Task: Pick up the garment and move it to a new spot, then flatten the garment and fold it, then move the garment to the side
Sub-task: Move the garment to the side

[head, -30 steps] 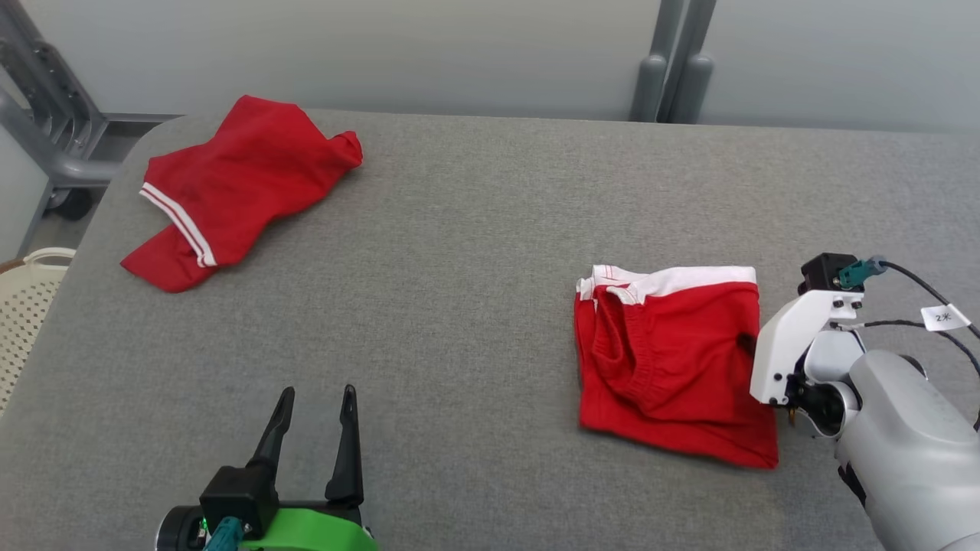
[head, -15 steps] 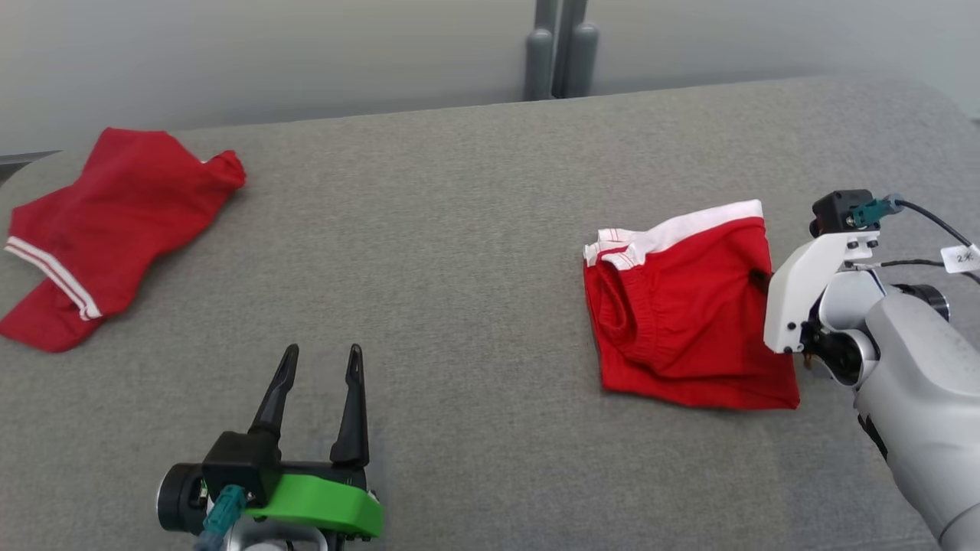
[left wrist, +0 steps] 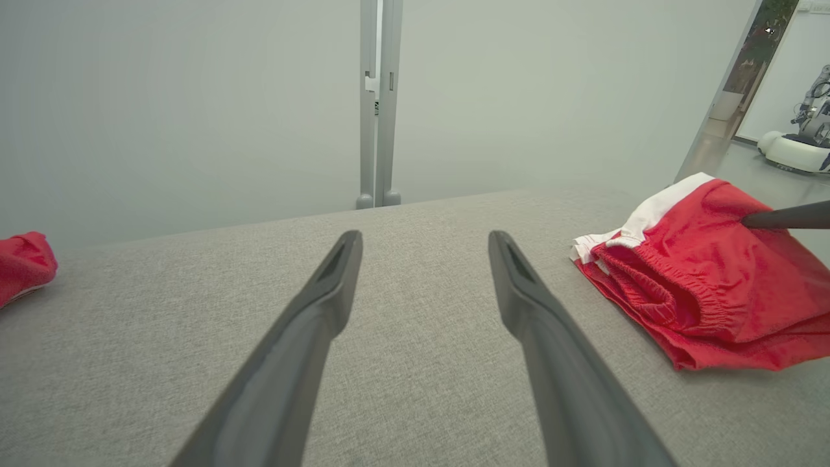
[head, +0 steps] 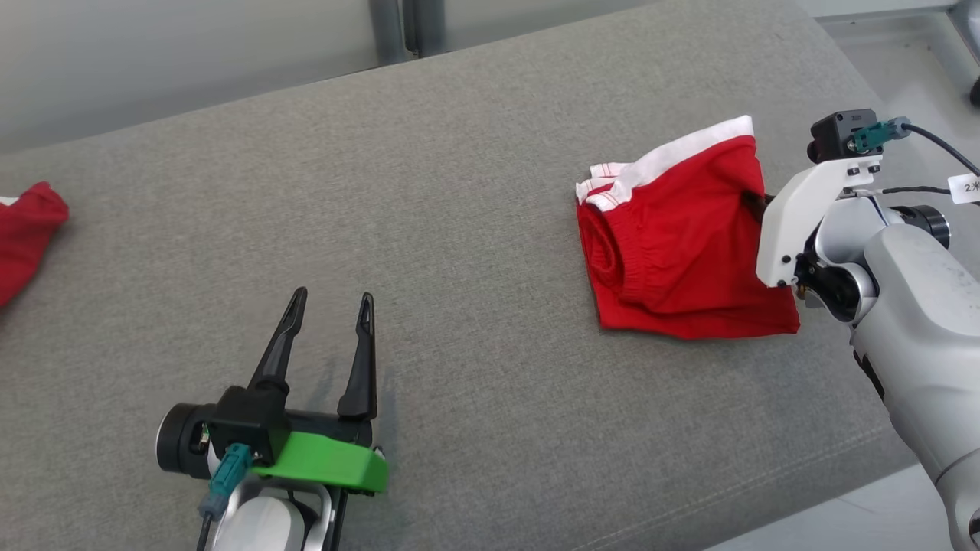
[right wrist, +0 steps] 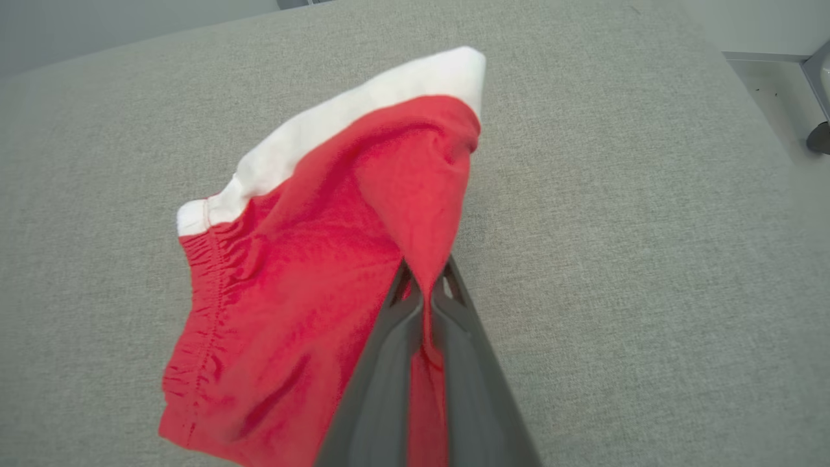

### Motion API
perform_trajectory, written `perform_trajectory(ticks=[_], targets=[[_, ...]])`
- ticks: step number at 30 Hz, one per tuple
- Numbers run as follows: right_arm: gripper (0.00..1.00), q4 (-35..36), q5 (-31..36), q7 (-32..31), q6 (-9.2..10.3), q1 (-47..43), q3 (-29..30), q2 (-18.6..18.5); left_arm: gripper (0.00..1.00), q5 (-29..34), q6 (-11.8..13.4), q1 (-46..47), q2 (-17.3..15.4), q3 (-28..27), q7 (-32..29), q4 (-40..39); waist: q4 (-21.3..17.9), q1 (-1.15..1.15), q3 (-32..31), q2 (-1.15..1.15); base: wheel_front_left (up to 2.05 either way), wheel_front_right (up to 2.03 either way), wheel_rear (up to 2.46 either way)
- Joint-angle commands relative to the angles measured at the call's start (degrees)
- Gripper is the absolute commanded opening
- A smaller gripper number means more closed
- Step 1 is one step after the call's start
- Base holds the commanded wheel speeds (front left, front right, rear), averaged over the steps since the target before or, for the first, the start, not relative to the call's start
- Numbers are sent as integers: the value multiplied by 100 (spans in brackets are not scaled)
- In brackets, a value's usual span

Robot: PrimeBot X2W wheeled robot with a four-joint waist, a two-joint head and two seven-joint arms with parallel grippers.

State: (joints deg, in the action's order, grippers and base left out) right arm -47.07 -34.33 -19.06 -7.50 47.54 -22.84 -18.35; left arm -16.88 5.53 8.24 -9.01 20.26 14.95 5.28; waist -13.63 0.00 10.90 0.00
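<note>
Soft, light and limp, the folded red cloth shorts with white band (head: 674, 252) lie on the grey desk (head: 475, 191) ahead of the right pincer (right wrist: 425, 292), which is clamped on their near edge; they would likely sag if lifted. The left pincer (head: 331, 295), well apart, gapes empty.

Quick count of what's here

Two red garments, the folded garment (head: 681, 252) and the second garment (head: 23, 237); two grippers, left gripper (head: 333, 295) and right gripper (right wrist: 425, 288); one grey table (head: 475, 191).
</note>
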Motion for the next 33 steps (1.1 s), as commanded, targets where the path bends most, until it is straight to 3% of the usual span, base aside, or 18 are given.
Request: perform_trajectory(ticks=[1,8,19,33], targets=[[0,-48,20,63,2,118,-14,0,100,52,-22,148,-36,7,7,4,-392,0,339,0,0,0,0],[0,-219,14,166,3,269,10,-36,100,66,-53,276,-40,84,4,47,-387,0,393,0,0,0,0],[0,-536,229,510,2,539,78,-150,100,94,16,336,-123,85,-22,-69,-6,0,540,0,0,0,0],[0,-1673,963,1167,3,1372,682,-884,100,224,40,551,-293,205,-288,-504,638,0,1109,0,0,0,0]])
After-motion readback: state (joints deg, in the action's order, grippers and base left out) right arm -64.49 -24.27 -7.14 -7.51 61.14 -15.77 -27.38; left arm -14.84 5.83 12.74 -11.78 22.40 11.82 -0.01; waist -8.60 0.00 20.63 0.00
